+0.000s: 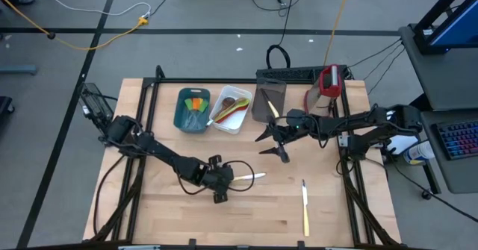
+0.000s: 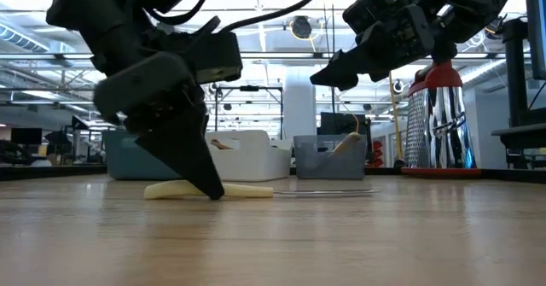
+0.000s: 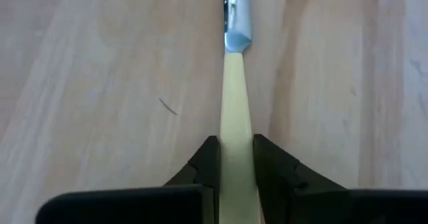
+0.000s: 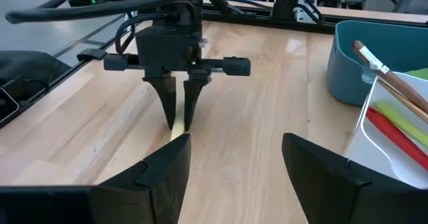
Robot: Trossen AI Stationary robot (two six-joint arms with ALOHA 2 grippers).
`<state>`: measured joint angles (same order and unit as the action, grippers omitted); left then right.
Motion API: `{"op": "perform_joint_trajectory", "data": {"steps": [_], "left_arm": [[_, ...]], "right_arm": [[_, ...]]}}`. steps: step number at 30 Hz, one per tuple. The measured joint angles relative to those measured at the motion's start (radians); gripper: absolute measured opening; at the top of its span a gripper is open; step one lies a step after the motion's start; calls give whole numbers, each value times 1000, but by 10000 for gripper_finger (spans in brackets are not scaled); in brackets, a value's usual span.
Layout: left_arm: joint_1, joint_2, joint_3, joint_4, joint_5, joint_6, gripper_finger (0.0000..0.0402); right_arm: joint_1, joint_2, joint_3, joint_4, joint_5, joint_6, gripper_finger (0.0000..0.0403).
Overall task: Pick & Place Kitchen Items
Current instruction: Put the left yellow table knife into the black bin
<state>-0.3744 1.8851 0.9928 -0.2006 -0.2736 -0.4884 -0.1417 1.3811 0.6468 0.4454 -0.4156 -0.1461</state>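
Knife (image 1: pixel 250 177) with a pale cream handle and a thin silver blade lies flat on the wooden table (image 1: pixel 164 213), just left of centre in the overhead picture, its blade pointing right. The left gripper (image 1: pixel 221 181) stands down on it, fingers narrowed to either side of the handle; in the left wrist view the two dark fingertips (image 3: pixel 208 158) touch the handle's edges, and in the low view the handle still rests on the wood. The left arm reaches in from the upper left edge of the table, angled down toward the centre. Above, in the upper middle, sit a teal tray (image 1: pixel 181 114) with orange and green utensils, a white tray (image 1: pixel 231 125) with red and green ones and a wooden spoon, and a grey-brown tray (image 1: pixel 265 104). Right of centre the right gripper (image 1: pixel 275 142) hangs above the table with its fingers spread wide and nothing between them, its arm coming from the right edge. A second pale-handled knife (image 1: pixel 305 207) lies lower right.
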Motion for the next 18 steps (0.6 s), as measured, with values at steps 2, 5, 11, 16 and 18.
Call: {"op": "perform_joint_trajectory", "data": {"steps": [2,5,11,16,18], "left_arm": [[7,-9,-2,11,-9,-12,52],[23,-22,-5,31,-20,-6,52],[55,-90,-5,-2,-79,-5,52],[82,-160,-5,-1,-143,30,53],[93,-193,-3,-11,-168,34,61]], "right_arm": [[0,0,0,0,0,2,228],[0,0,0,2,0,6,227],[1,0,0,19,-6,65,227],[30,0,0,44,-7,80,221],[51,0,0,62,-8,70,219]]}}
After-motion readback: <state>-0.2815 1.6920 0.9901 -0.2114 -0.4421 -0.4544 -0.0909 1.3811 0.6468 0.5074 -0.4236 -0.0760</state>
